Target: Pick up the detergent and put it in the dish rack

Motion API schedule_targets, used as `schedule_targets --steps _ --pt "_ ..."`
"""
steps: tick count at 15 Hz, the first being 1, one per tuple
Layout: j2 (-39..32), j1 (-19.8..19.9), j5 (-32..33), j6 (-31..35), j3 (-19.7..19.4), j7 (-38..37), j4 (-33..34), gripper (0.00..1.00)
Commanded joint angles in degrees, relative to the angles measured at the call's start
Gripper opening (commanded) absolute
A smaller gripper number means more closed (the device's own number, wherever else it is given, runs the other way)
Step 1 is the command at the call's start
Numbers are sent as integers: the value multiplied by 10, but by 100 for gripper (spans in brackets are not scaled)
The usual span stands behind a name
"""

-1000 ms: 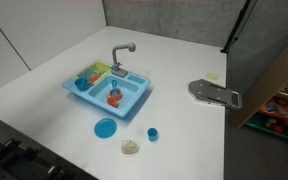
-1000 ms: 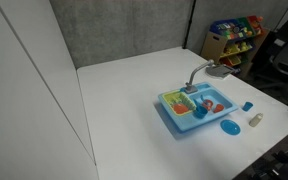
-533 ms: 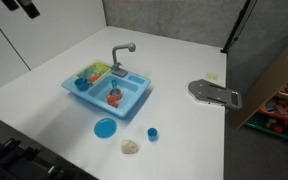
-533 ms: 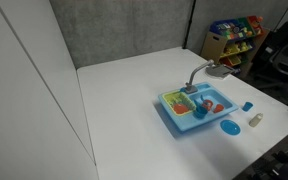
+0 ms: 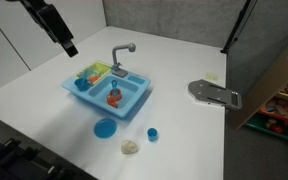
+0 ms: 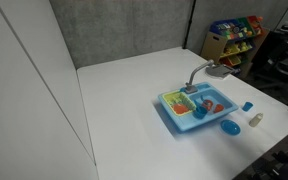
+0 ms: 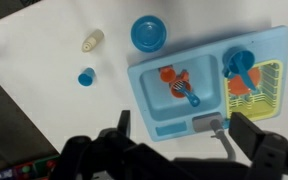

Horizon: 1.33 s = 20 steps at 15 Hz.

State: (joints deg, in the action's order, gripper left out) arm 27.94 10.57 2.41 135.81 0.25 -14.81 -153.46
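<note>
Detergent bottle point(image 5: 131, 147), small, cream-beige, lumpy plastic, lies on the white counter point(image 5: 194, 135) near a small blue cup point(image 5: 152, 132), outside the yellow-green plastic dish rack point(image 5: 94, 72); jaws spread and empty aloft, so approach and descent evidently come next.

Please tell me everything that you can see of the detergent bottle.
The detergent is a small cream-beige toy bottle, plastic by its look, with a lumpy outline. It seems to lie on its side on the white table, outside the sink. The blue cup and the blue plate are its nearest neighbours, and both are apart from it. Only the table touches it. Its cap and any label are too small to tell.
</note>
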Motion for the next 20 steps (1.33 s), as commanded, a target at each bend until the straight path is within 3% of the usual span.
schedule_targets --steps 1,5,13,20 --pt "-47 40 38 33 3 -54 -9 100" --pt "-108 62 55 53 -11 -79 -9 100" --pt "-235 63 71 101 -60 -86 13 100" --pt "-311 39 129 102 -99 -154 50 100"
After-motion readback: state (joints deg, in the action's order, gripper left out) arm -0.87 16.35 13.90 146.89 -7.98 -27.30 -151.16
